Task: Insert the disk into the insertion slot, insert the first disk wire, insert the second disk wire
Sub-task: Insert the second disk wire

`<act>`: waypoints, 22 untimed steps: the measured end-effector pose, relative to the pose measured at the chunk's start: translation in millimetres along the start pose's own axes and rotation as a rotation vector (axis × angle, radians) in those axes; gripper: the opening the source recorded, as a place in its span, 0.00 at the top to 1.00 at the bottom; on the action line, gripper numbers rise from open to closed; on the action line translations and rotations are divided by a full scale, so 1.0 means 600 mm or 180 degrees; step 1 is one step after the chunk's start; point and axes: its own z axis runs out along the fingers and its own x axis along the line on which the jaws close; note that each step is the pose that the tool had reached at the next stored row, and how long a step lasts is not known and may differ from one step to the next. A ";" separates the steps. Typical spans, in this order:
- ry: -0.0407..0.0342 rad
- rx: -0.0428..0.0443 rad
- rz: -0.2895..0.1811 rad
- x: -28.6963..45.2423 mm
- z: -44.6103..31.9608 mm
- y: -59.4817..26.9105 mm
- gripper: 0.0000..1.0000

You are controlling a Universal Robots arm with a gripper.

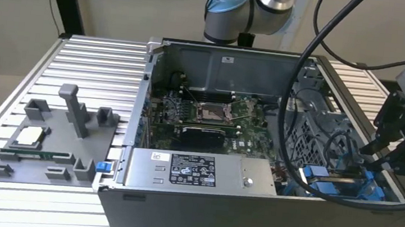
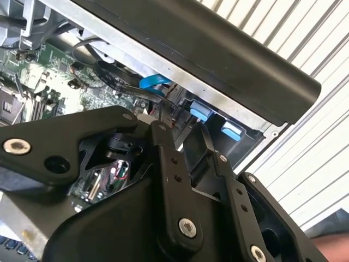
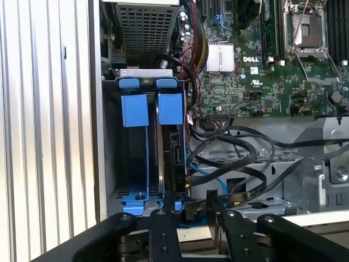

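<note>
Slatted metal table (image 1: 80,55) carrying an open PC case (image 1: 251,220). Gripper (image 3: 191,201) sits at the insertion slot (image 3: 109,164), fingers (image 3: 168,206) parted, with a small black plug (image 3: 192,210) in the gap; contact unclear. Disk (image 3: 175,155) stands edge-on inside the slot, mostly hidden. Black cables (image 3: 245,158) crowd just beside it, motherboard (image 3: 262,76) beyond.

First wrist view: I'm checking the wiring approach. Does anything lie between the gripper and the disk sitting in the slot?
A small black cable plug does. The gripper hangs close to the disk's exposed edge in the insertion slot. Black cables loop beside that edge, toward the motherboard, with one running into the gap.
</note>
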 end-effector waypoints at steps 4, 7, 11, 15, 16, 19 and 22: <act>0.0003 0.0000 -0.0002 0.000 0.001 0.000 0.00; 0.0007 0.0000 -0.0001 0.000 0.001 0.000 0.00; 0.0006 0.0000 -0.0001 0.000 0.002 0.000 0.00; 0.0006 0.0000 -0.0002 0.000 0.003 -0.001 0.00; 0.0006 0.0000 -0.0003 0.001 0.004 -0.001 0.00; 0.0006 0.0019 -0.0008 0.001 0.007 -0.001 0.00; 0.0002 0.0064 -0.0015 0.001 0.009 -0.001 0.00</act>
